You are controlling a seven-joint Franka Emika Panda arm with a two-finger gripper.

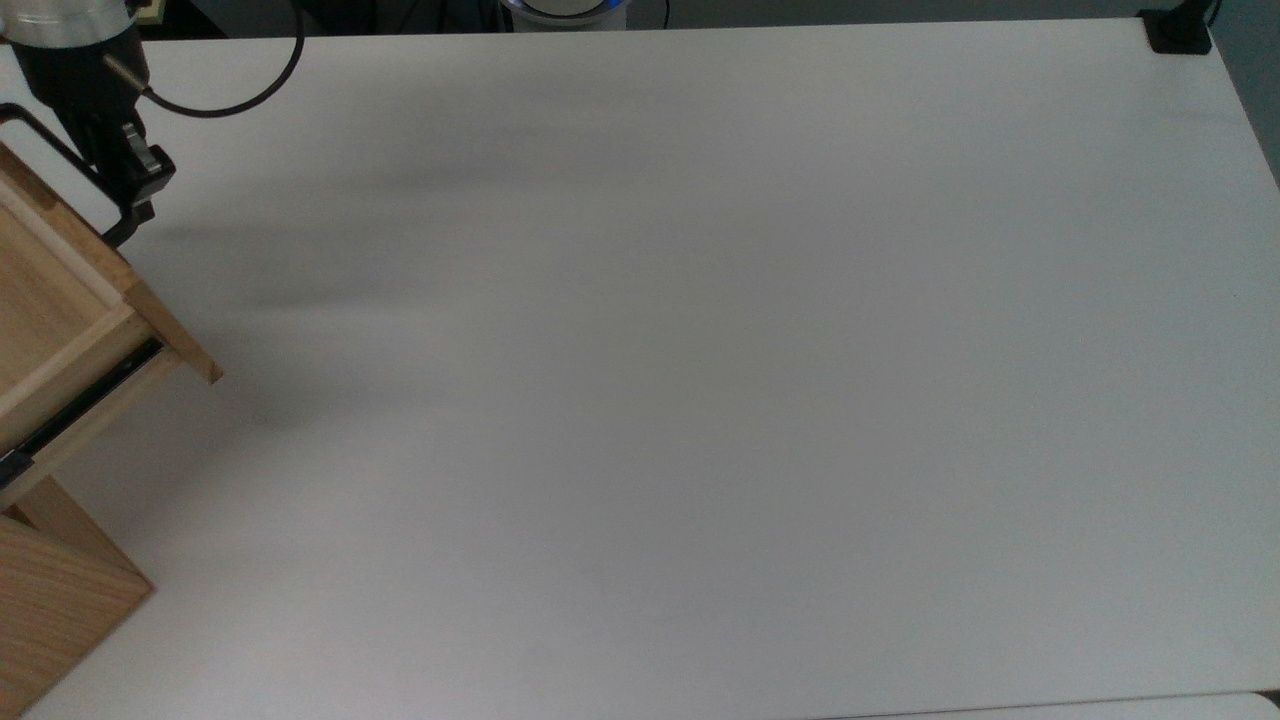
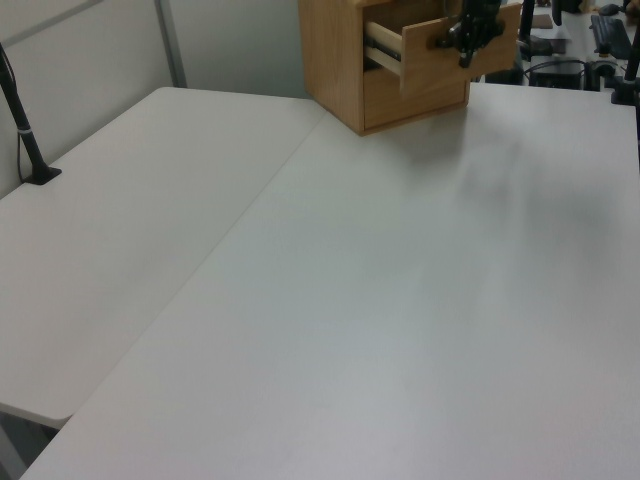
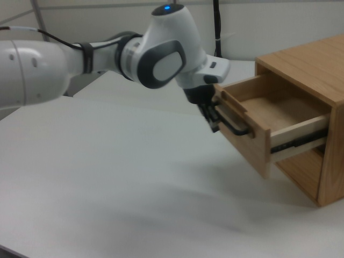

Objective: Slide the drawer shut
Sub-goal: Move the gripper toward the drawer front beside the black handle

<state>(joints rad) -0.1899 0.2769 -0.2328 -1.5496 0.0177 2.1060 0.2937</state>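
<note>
Drawer not closed yet. The light wooden box drawer (image 3: 258, 121) with the thin black U-shaped bar handle (image 3: 232, 124) stands well out of the plain wooden cabinet body (image 3: 312, 70): right side of the right view, far left edge of the top view, top centre of the left view. Black side rail (image 3: 298, 141) is exposed along its flank and the inside of the box is open to view and looks empty. The white Franka arm's black two-finger gripper (image 3: 213, 119) sits right at the drawer front, up against the handle at the right view's centre; in the top view it overlaps the handle's end at upper left (image 1: 135, 190). The fingers are closed, but can't tell whether they hold the bar or only press on it; the rig note says not to guess, so leaving that open. My read: approach done, contact about made, the whole push is left. White tabletop (image 1: 700, 400) carries nothing else in these views.
</note>
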